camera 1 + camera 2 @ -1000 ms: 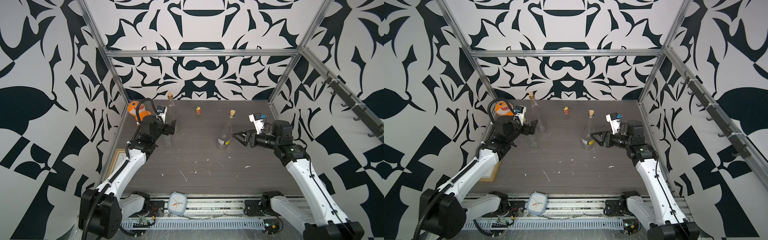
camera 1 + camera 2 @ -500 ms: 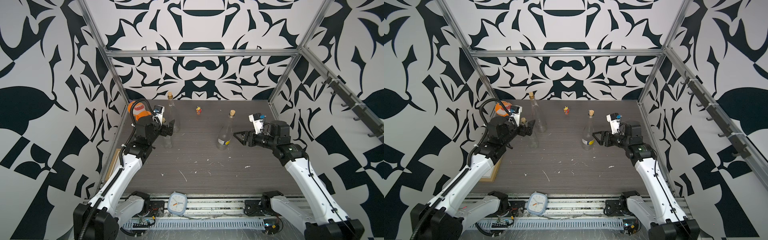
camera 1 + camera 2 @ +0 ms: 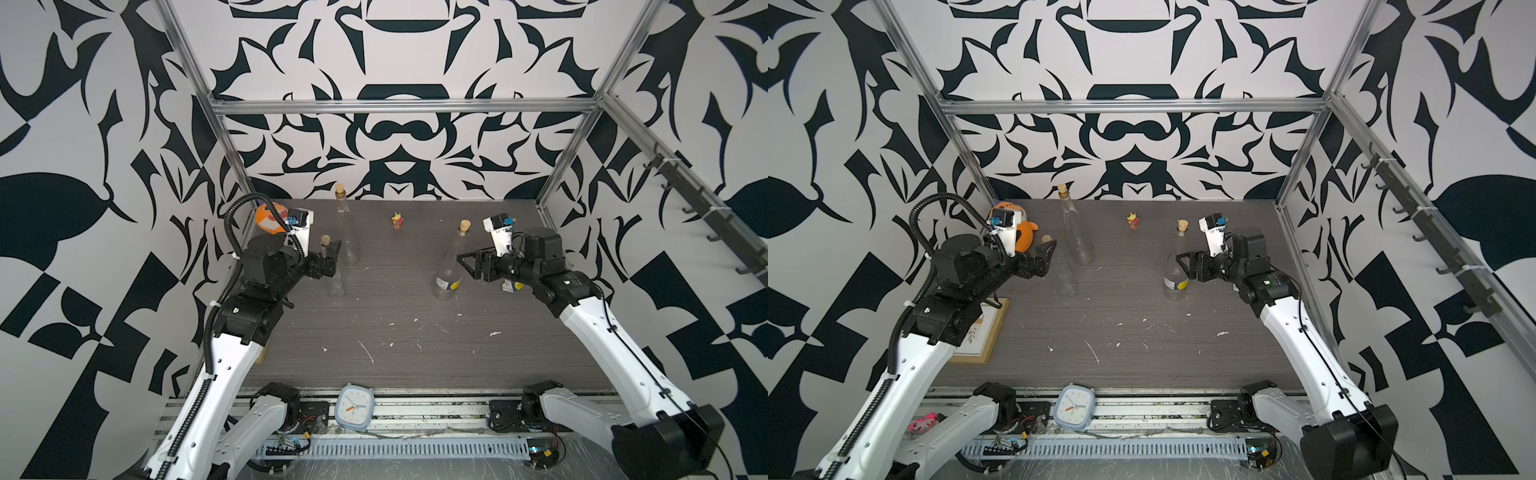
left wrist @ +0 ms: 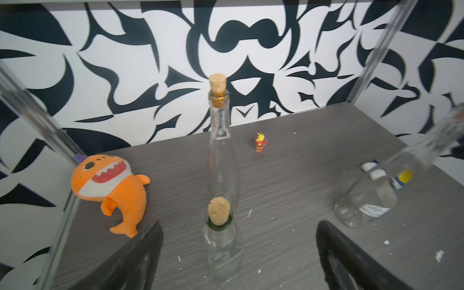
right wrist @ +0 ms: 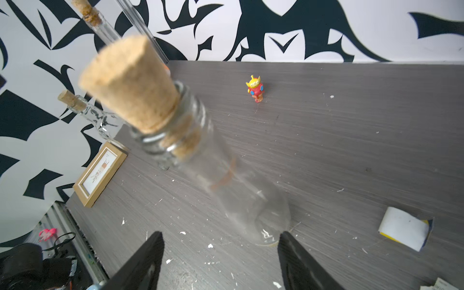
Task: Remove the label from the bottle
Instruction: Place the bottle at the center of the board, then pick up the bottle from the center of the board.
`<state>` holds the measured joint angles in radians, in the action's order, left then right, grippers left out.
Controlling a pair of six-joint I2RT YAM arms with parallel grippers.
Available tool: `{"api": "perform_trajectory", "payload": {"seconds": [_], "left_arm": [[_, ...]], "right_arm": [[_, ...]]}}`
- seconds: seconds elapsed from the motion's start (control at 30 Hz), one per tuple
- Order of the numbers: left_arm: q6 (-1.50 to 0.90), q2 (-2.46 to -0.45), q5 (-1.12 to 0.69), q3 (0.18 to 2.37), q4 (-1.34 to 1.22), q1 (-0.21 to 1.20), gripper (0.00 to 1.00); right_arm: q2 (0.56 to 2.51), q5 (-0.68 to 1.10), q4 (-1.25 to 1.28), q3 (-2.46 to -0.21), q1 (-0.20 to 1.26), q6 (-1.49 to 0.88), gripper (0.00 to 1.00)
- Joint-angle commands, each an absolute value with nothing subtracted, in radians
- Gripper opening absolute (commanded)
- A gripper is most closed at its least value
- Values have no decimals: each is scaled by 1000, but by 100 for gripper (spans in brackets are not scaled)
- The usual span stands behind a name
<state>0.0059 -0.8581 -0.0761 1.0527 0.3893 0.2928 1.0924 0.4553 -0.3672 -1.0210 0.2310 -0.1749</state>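
Observation:
The labelled bottle (image 3: pixel 448 266) (image 3: pixel 1174 270) is clear glass with a cork and stands right of the table's middle. A white label with a yellow dot (image 3: pixel 451 284) (image 4: pixel 374 209) sits low on it. My right gripper (image 3: pixel 465 264) (image 5: pixel 221 251) is open just right of the bottle, whose base lies a little ahead of the fingertips. A peeled label piece (image 5: pixel 404 228) lies on the table under that arm. My left gripper (image 3: pixel 332 259) (image 4: pixel 236 251) is wide open, with a small corked bottle without a label (image 4: pixel 221 241) standing between and ahead of its fingers.
A tall corked bottle (image 3: pixel 347 232) stands behind the small one. An orange shark plush (image 4: pixel 108 185) lies at the back left, a small toy figure (image 3: pixel 397 220) at the back middle. A picture frame (image 3: pixel 982 332) lies by the left wall, a clock (image 3: pixel 354 407) on the front rail.
My right gripper has moved a little closer to the labelled bottle. The left arm has lifted its elbow and swung back, its gripper staying near the small bottle.

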Motion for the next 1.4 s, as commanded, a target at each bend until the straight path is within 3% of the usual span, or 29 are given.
{"api": "perform_trajectory", "payload": {"seconds": [0.0,0.57,0.73,0.9,1.13,1.37], "left_arm": [[23,-818,-268,1079,479,291,99],[-7,-831,-681,1104,487,291,99],[-16,-825,-692,1077,461,291,99],[-33,-846,-716,1053,430,291,99],[-38,-874,-710,1049,412,296,99],[-42,-888,-752,1021,359,337,99]], "right_arm": [[1099,418,-264,-1062,240,-153,73],[1213,347,-118,-1143,324,-104,68],[1236,328,-109,-1157,346,-94,51],[1236,324,-106,-1164,362,-92,23],[1218,408,-93,-1169,371,-83,12],[1198,695,-23,-1151,386,-40,1]]}}
